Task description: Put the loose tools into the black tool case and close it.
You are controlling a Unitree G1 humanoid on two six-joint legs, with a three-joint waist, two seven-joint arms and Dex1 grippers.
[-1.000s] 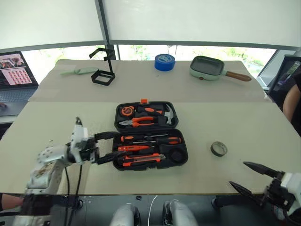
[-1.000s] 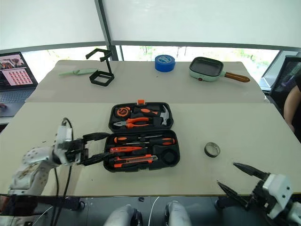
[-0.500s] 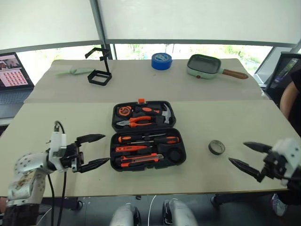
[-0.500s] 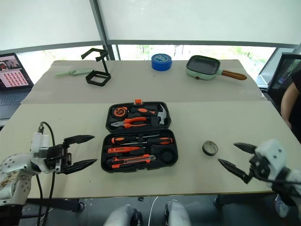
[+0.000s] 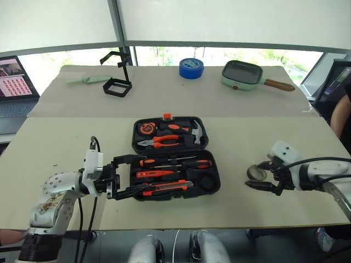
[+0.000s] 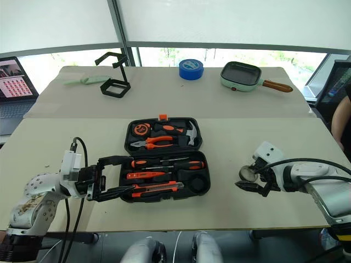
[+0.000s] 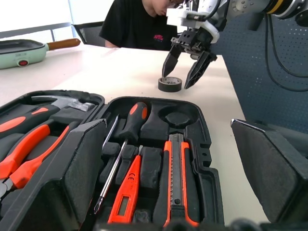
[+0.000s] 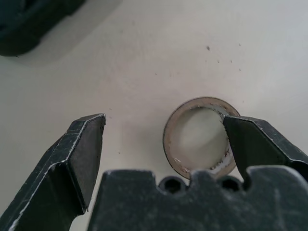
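Note:
The black tool case (image 5: 214, 183) lies open at the table's middle. Its near half holds two black-and-orange screwdrivers (image 5: 175, 162), a slim orange screwdriver (image 5: 156, 173) and the utility knife (image 5: 164, 188). My left gripper (image 5: 133, 175) is open, its fingers reaching over the case's left edge with nothing held. The small dark grey tape roll (image 5: 254, 173) lies flat on the table to the right of the case. My right gripper (image 8: 163, 121) points down at it and is open. One finger is at the roll's (image 8: 168, 140) rim and the other stands well apart.
The lid half holds a tape measure, pliers (image 5: 162, 141) and a hammer. At the back stand a black wire stand (image 5: 119, 76), a blue tape roll (image 5: 191, 68) and a green pan (image 5: 244, 78). A laptop (image 5: 13, 82) sits far left. A person (image 7: 144, 24) sits at the right.
My right gripper has swung in from the table's front right edge, tilted down and come astride the tape roll. My left gripper has shifted slightly right, back over the case's left edge.

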